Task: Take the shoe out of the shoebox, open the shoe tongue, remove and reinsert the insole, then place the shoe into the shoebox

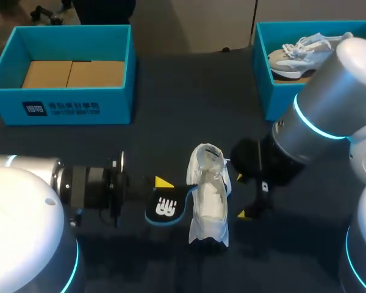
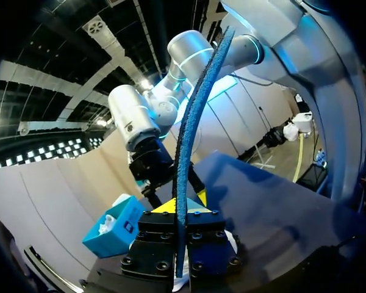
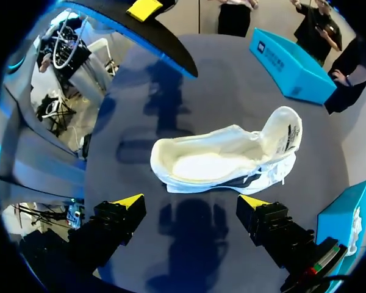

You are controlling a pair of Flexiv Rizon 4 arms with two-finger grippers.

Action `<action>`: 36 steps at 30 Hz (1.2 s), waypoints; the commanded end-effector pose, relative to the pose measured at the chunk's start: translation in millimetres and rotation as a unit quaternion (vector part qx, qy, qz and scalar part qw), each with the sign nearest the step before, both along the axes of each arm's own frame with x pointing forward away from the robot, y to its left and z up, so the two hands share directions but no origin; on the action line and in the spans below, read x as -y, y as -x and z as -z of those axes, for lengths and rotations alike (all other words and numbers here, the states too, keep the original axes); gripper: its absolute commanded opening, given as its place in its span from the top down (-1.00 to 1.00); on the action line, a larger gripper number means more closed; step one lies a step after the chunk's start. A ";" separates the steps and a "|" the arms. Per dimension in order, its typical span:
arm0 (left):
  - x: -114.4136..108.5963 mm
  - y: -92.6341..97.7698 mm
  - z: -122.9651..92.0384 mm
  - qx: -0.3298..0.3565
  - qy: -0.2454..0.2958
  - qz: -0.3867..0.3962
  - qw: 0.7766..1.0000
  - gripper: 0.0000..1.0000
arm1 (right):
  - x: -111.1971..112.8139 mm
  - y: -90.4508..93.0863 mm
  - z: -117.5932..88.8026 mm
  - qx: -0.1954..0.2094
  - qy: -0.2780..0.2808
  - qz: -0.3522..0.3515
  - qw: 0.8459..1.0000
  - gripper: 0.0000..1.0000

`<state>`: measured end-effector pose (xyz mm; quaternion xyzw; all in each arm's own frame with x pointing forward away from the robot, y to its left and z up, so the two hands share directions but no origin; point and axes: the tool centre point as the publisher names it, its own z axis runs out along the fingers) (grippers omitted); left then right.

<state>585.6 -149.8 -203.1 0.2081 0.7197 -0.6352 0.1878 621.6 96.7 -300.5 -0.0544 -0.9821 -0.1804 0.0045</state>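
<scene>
One insole (image 2: 192, 122) in left pincer (image 2: 182, 210)

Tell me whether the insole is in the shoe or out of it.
Out. The left gripper is shut on the insole, holding it beside the shoe, not inside it.
</scene>
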 end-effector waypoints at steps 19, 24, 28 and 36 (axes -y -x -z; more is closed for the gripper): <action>36.6 6.7 32.0 -0.003 0.023 0.053 0.998 1.00 | -13.6 7.6 34.6 -0.020 0.032 0.003 0.999 -1.00; 41.6 7.2 33.5 0.001 0.028 0.065 0.997 1.00 | -15.2 8.7 38.2 -0.022 0.032 0.012 0.999 -1.00; 41.6 7.2 33.5 0.001 0.028 0.065 0.997 1.00 | -15.2 8.7 38.2 -0.022 0.032 0.012 0.999 -1.00; 44.0 7.8 36.1 -0.004 0.027 0.069 0.997 1.00 | -15.2 8.7 38.2 -0.022 0.032 0.012 0.999 -1.00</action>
